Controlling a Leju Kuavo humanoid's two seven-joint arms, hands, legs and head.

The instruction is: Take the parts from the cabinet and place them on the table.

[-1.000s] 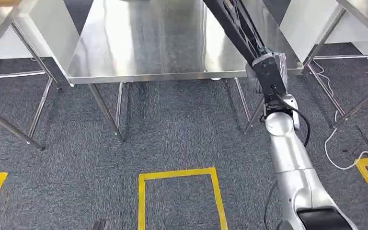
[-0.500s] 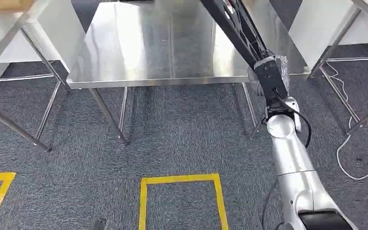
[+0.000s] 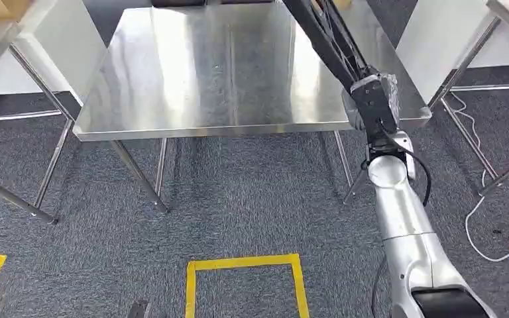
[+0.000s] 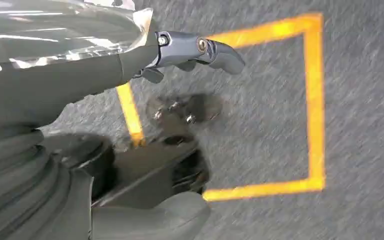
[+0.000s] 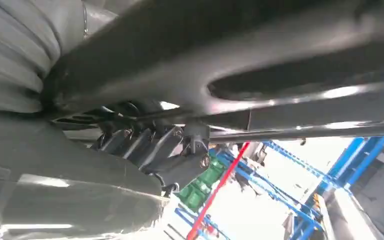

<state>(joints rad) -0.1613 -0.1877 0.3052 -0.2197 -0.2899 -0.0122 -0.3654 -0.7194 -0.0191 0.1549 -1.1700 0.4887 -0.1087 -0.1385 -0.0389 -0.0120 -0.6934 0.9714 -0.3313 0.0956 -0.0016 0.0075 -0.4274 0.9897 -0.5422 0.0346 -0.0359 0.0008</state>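
A long black truss-like part (image 3: pixel 318 36) slants across the head view, running up and to the left out of the picture. My right hand (image 3: pixel 373 99) grips its lower end above the right front corner of the steel table (image 3: pixel 172 99). In the right wrist view the dark fingers (image 5: pixel 145 142) curl around the part (image 5: pixel 280 65). My left hand (image 4: pixel 70 85) hangs over the carpet, its fingers (image 4: pixel 205 47) held apart from the thumb with nothing in them.
More steel tables stand at the left (image 3: pixel 0 40) and the right (image 3: pixel 451 33). A yellow tape rectangle (image 3: pixel 242 263) marks the grey carpet in front of me. A white cable (image 3: pixel 484 218) lies on the floor at the right. Thin table legs (image 3: pixel 136 175) slant down below the tabletop.
The whole picture has shifted: the camera moved, and the table now lies lower and larger in view. My right hand still holds the black part in the same way.
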